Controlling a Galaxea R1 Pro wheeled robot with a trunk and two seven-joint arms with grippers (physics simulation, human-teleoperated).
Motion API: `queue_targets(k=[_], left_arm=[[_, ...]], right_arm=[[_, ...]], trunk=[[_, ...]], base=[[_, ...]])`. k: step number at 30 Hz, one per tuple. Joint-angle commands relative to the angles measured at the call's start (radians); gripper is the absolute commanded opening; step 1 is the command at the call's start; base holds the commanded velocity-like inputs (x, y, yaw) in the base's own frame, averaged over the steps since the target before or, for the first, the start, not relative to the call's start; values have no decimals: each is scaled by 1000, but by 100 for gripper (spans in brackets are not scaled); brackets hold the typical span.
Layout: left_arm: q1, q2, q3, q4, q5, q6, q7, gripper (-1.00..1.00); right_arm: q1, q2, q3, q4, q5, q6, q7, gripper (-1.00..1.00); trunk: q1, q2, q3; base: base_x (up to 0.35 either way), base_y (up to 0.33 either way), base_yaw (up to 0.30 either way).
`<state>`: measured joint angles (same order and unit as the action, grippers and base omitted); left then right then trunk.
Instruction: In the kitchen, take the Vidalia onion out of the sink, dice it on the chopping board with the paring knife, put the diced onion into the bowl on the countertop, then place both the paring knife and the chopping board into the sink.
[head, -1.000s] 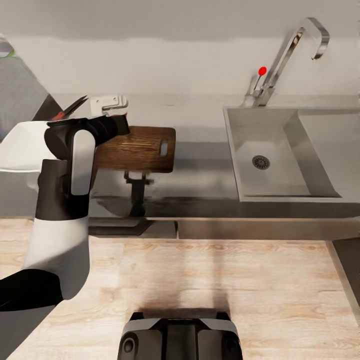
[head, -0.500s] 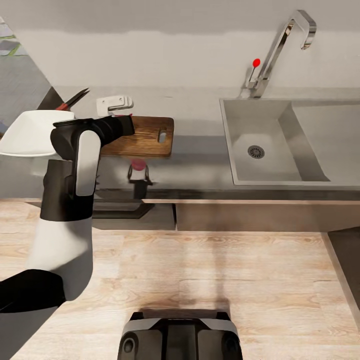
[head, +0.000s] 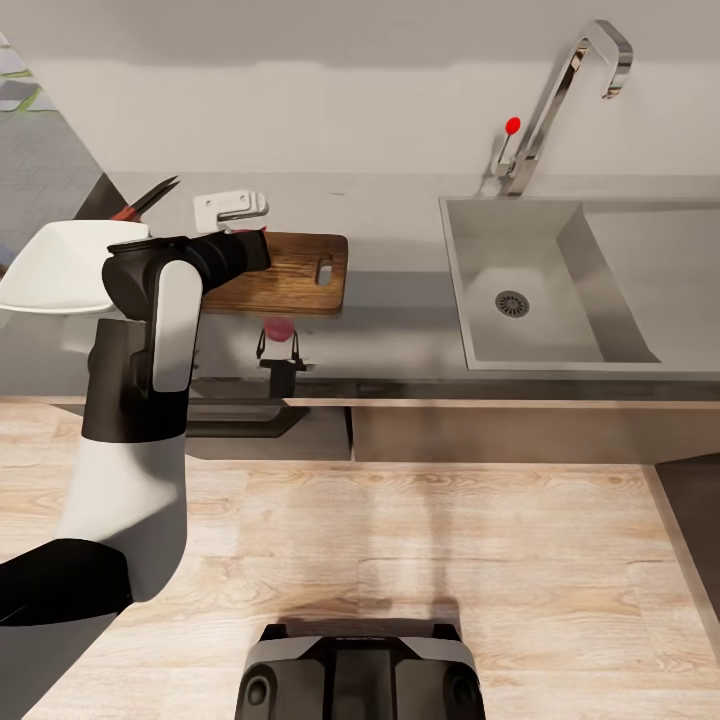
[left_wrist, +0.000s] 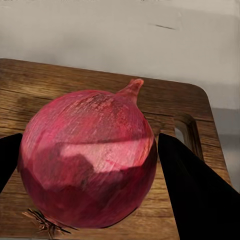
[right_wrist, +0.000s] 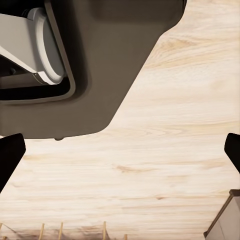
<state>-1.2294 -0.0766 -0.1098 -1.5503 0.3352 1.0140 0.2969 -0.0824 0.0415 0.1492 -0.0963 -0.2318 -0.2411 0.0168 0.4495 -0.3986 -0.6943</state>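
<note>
Left wrist view: left end effector grips the onion over the chopping board; next, set it down, then fetch the paring knife

The robot's smooth left arm has a white rounded upper shell, a matt black middle sleeve and a white oblong panel set into the black elbow housing. Its glossy dark grey base carries two round recesses. The left tool's black tapered fingers are plain and unmarked.
</note>
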Motion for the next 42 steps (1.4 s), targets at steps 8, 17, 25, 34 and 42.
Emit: queue_targets(k=[8,17,25,34,42], left_arm=[[0,1,-2,-1,9,3,8,-100],[0,2,-2,0,8,2,8,-100],[2,0,-16,1,8,2,8,-100],[6,1,-32,1,8,1,8,-100],[10,4,-33,3,8,-1,8,-100]], right_arm=[[0,0,7,1,-11,-4,2,100],[0,-1,7,1,-11,-4,3,100],[0,-1,7,1,-11,-4,3,100],[0,-2,7,1,-11,-4,3,100],[0,-1,7,2,-11,-4,3,100]], trunk=[[1,-1,-1],[1,-1,-1],[1,-1,-1],[1,-1,-1],[1,-1,-1]], base=[[0,0,0],[44,0,0],[32,0,0],[1,0,0],[0,0,0]])
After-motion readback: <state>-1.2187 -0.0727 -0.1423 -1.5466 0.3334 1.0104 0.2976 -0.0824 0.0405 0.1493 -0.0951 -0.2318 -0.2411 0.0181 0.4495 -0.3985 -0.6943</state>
